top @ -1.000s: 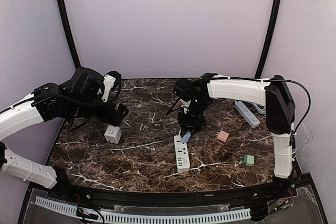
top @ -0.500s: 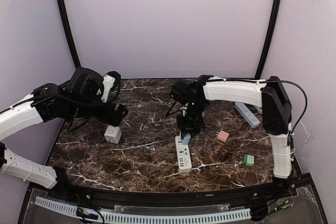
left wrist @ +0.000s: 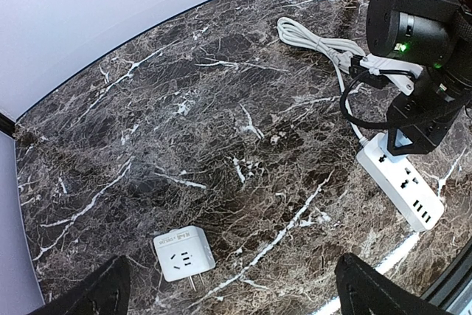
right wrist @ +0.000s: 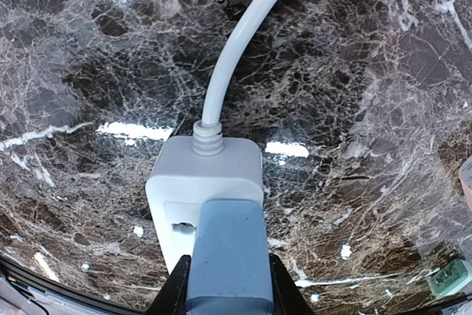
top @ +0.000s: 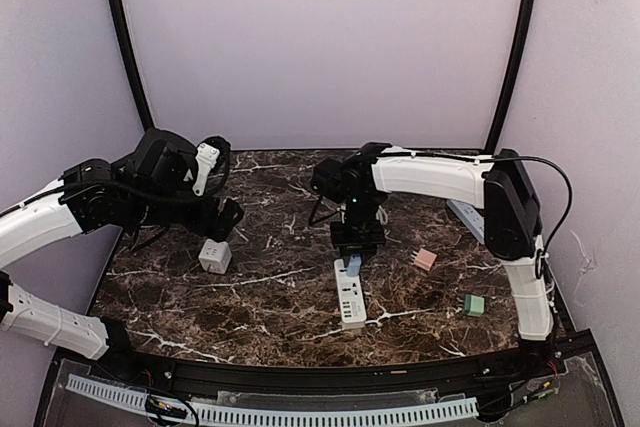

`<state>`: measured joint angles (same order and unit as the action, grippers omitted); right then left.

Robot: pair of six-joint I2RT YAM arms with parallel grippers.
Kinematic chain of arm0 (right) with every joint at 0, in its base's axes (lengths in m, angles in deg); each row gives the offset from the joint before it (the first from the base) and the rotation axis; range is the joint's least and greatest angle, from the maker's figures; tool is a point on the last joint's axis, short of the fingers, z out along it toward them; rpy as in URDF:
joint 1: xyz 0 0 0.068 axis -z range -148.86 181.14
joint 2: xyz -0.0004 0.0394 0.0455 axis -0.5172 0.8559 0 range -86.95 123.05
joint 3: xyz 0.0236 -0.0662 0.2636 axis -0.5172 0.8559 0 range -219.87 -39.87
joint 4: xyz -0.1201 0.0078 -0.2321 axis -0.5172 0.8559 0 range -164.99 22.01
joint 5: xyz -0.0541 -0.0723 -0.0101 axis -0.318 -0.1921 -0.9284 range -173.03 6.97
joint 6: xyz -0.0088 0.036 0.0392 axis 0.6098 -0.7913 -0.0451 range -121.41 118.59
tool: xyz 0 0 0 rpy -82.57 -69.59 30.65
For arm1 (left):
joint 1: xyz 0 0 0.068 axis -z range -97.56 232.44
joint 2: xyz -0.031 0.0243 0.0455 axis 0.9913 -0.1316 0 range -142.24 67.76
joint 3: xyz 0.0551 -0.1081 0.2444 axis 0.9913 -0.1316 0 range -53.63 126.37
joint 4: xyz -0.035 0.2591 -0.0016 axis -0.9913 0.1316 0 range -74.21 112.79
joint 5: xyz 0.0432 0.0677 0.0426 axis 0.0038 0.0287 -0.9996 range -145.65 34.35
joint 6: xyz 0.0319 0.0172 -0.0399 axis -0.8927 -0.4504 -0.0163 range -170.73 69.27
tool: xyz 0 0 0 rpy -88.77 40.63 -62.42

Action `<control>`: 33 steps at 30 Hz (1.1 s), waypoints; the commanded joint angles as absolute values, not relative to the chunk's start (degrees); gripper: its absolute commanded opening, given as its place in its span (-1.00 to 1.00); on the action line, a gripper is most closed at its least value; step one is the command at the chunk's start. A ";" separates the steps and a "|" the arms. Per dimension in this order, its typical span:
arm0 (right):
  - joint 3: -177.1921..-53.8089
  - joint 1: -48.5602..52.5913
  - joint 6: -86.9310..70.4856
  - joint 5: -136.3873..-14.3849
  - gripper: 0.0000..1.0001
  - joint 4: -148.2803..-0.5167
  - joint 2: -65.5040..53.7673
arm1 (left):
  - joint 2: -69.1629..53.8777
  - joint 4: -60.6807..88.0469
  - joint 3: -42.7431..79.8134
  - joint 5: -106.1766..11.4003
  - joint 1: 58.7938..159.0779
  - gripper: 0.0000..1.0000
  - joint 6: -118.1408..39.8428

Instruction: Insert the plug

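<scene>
1. Since a second earlier, your right arm's elbow and wrist had swung toward the left of the top view, while the right gripper (top: 352, 252) stayed over the upper end of the power strip (top: 347, 292). The strip's lower end also shifted slightly to the right.
2. Your right fingers were clamped on the blue-grey plug (right wrist: 225, 256), which hung low in the wrist view, just over the strip's cord end (right wrist: 206, 175).
3. The strip's long axis ran up and down the top view, its cord (right wrist: 236, 42) leaving toward the top. One socket slot showed just left of the plug; I judged the plug was not yet seated.
4. Your left gripper (left wrist: 232, 285) hung wide open and empty at mid-left, above the white adapter cube (left wrist: 184, 254), well apart from the strip.
5. The right arm was clearly the nearer one, so the press down along the prongs would fall to it.
</scene>
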<state>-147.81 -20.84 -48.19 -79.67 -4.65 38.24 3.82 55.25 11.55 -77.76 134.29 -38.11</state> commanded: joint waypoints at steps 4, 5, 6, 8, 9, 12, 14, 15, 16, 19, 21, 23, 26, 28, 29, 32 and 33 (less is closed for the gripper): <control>-150.67 -21.76 -49.43 -82.85 -1.00 0.67 43.52 | 4.92 56.48 10.77 -78.11 133.77 0.97 -38.84; -151.08 -21.81 -49.51 -82.79 -1.00 0.84 43.95 | 4.96 56.52 10.73 -78.03 133.77 0.97 -38.86; -151.57 -21.83 -49.56 -82.82 -1.00 1.07 44.46 | 4.94 56.56 10.80 -78.00 133.72 0.97 -38.90; -152.47 -21.98 -49.87 -82.79 -1.00 1.52 45.44 | 4.91 56.61 10.83 -77.83 133.67 0.97 -38.95; -152.75 -21.97 -49.98 -82.79 -1.00 1.55 45.82 | 4.85 56.63 10.86 -77.78 133.67 0.97 -38.91; -153.02 -22.33 -50.68 -83.88 -1.00 1.73 46.67 | 4.56 56.78 11.11 -77.59 133.68 0.97 -38.94; -152.73 -22.60 -51.08 -84.45 -1.00 1.72 47.04 | 4.34 56.83 11.35 -77.54 133.63 0.97 -38.94; -152.66 -22.75 -51.29 -84.51 -1.00 1.73 47.27 | 4.23 56.83 11.38 -77.49 133.61 0.97 -38.99; -152.55 -22.87 -51.37 -84.45 -1.00 1.57 47.58 | 4.05 56.83 11.51 -77.46 133.59 0.98 -39.03; -152.79 -23.46 -51.33 -84.11 -1.00 1.36 48.64 | 3.50 56.75 11.97 -77.38 133.58 0.97 -39.34; -152.85 -23.49 -51.41 -84.13 -1.00 1.52 49.32 | 2.99 56.82 12.64 -77.36 133.59 0.97 -39.64; -152.81 -23.52 -51.63 -84.43 -1.00 1.59 49.68 | 2.46 56.90 13.23 -77.36 133.59 0.97 -39.81; -152.65 -23.53 -51.30 -84.49 -1.00 1.28 50.15 | 1.66 56.96 14.00 -77.23 133.59 0.98 -40.05; -152.42 -23.52 -50.75 -84.25 -1.00 1.00 50.38 | 1.19 57.05 14.49 -77.12 133.59 0.97 -40.15; -152.22 -23.53 -50.67 -84.15 -1.00 0.84 50.36 | 1.03 57.17 14.90 -77.06 133.59 0.97 -40.21; -151.21 -23.52 -50.13 -83.30 -0.93 -0.79 49.68 | 0.44 57.50 15.63 -77.01 133.59 0.97 -40.27; -150.74 -23.52 -49.96 -83.29 -0.89 -1.46 49.03 | 0.37 57.56 15.91 -76.94 133.54 0.98 -40.25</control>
<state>-155.33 -22.66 -50.51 -83.08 1.65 43.66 0.65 55.82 13.91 -77.43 133.96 -39.64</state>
